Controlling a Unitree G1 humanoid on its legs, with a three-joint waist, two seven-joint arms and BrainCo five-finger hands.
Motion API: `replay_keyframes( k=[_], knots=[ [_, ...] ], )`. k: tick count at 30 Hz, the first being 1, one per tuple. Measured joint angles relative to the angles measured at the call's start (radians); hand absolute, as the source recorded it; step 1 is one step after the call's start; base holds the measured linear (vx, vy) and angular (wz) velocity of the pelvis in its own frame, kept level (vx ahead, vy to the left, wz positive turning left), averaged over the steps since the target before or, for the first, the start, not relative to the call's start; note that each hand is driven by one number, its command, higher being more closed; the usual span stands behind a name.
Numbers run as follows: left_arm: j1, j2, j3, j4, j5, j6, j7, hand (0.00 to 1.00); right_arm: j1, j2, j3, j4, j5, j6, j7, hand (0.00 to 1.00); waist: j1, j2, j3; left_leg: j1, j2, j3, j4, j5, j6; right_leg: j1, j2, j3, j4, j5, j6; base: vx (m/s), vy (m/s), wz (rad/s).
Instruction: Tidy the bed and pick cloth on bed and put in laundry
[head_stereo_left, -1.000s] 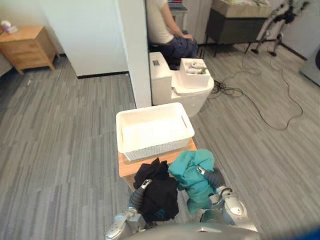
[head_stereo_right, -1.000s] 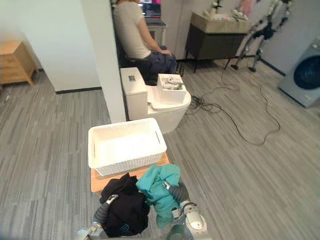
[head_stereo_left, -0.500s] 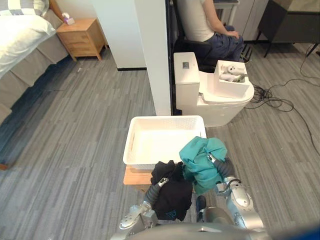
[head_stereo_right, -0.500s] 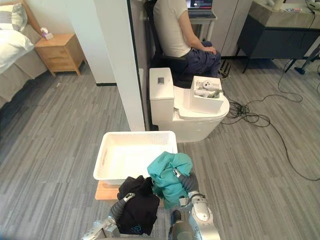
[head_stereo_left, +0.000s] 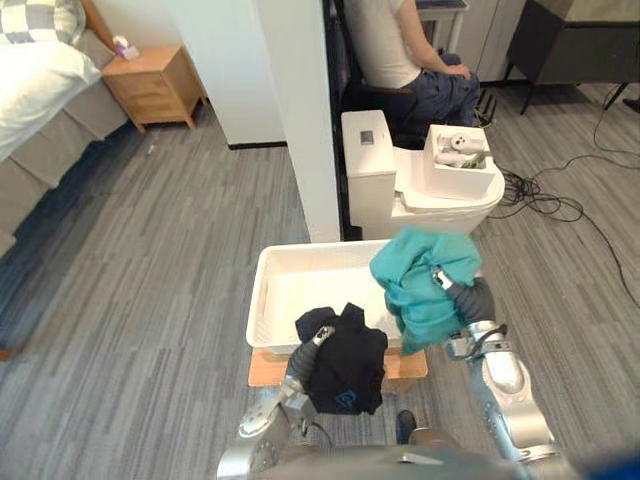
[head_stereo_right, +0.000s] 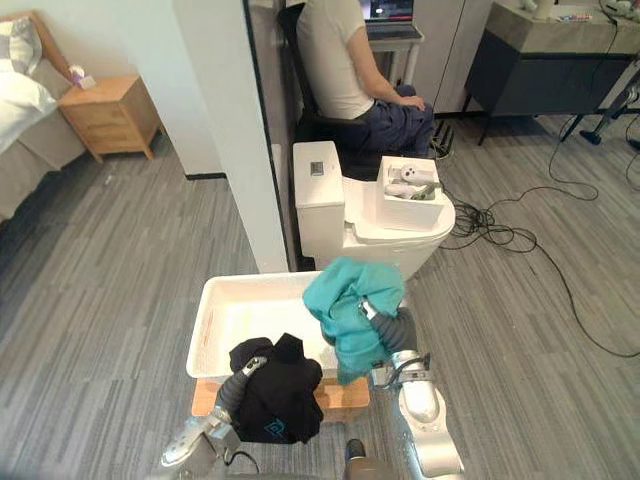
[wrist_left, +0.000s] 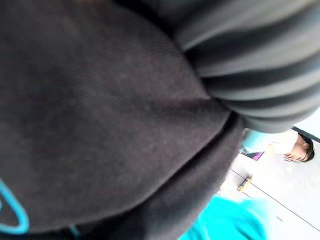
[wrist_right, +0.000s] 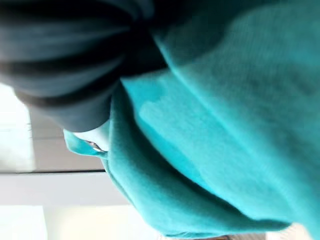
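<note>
Black cloth drapes the left hand, teal cloth the right hand, above the white basket; both grips hidden, can't tell.

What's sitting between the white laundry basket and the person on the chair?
A white toilet stands between the basket and the person, with a white box on its lid; both eye views show it.

Arms forward, right hand farther than left hand.
</note>
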Motion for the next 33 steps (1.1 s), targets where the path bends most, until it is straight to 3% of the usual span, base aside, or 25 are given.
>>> replay_keyframes(
  k=[3, 9, 12, 16, 19, 24, 29, 33],
  knots=[
    [0.001, 0.010, 0.000, 0.000, 0.000, 0.030, 0.000, 1.00, -0.039, -0.042, -0.018, -0.076, -0.011, 0.003, 0.025, 1.00, -0.002, -0.005, -0.006, 0.003, -0.015, -0.004, -0.015, 0.005, 0.007, 0.008, -0.008, -0.008, -0.017, 0.010, 0.010, 0.00, 0.033, 0.07],
    [0.003, 0.006, -0.003, 0.002, 0.000, 0.037, 0.000, 1.00, -0.222, -0.118, -0.004, -0.093, -0.007, 0.073, 0.102, 1.00, 0.003, 0.007, -0.021, 0.001, -0.025, -0.013, -0.034, 0.016, 0.012, 0.013, -0.021, -0.030, -0.039, 0.026, 0.015, 0.01, 0.017, 0.05],
    [0.000, 0.006, -0.018, 0.015, 0.000, 0.034, 0.000, 1.00, -0.379, -0.143, 0.054, -0.038, -0.006, 0.138, 0.122, 1.00, 0.005, 0.003, -0.030, 0.003, -0.025, -0.030, -0.048, 0.030, 0.011, 0.025, -0.021, -0.045, -0.050, 0.032, 0.011, -0.01, -0.016, 0.17],
    [-0.006, -0.008, -0.039, 0.086, -0.001, 0.033, 0.002, 1.00, -0.521, -0.145, 0.137, 0.093, -0.001, 0.243, 0.120, 1.00, 0.042, -0.014, -0.042, -0.001, -0.025, -0.062, -0.069, 0.053, 0.010, 0.031, -0.021, -0.078, -0.050, 0.034, 0.008, -0.03, -0.025, 0.22],
    [0.013, -0.007, -0.052, 0.093, 0.000, 0.036, 0.003, 1.00, -0.536, -0.123, 0.190, 0.166, -0.002, 0.293, 0.115, 1.00, 0.064, -0.021, -0.047, -0.002, -0.028, -0.091, -0.087, 0.072, 0.012, 0.039, -0.024, -0.107, -0.050, 0.034, 0.008, -0.03, -0.019, 0.30],
    [0.036, -0.002, -0.047, 0.093, 0.003, 0.039, 0.017, 1.00, -0.547, -0.059, 0.247, 0.336, -0.012, 0.329, 0.065, 1.00, 0.092, -0.023, -0.048, -0.015, -0.035, -0.124, -0.108, 0.093, 0.016, 0.038, -0.034, -0.143, -0.051, 0.035, 0.007, -0.05, -0.005, 0.24],
    [0.040, 0.021, -0.008, 0.093, 0.004, 0.042, 0.018, 1.00, -0.575, 0.002, 0.291, 0.524, -0.049, 0.330, -0.021, 1.00, 0.113, -0.024, -0.044, -0.104, -0.037, -0.164, -0.124, 0.121, 0.016, -0.032, -0.038, -0.185, -0.050, 0.045, -0.002, -0.05, -0.023, 0.21],
    [-0.050, 0.036, 0.050, 0.090, 0.003, 0.038, 0.017, 1.00, -0.742, 0.013, 0.270, 0.677, -0.052, 0.326, -0.088, 1.00, 0.130, -0.008, 0.066, -0.197, -0.034, -0.167, -0.133, 0.168, 0.017, -0.118, -0.039, -0.208, -0.050, 0.072, -0.014, -0.08, -0.024, 0.18]
  ],
)
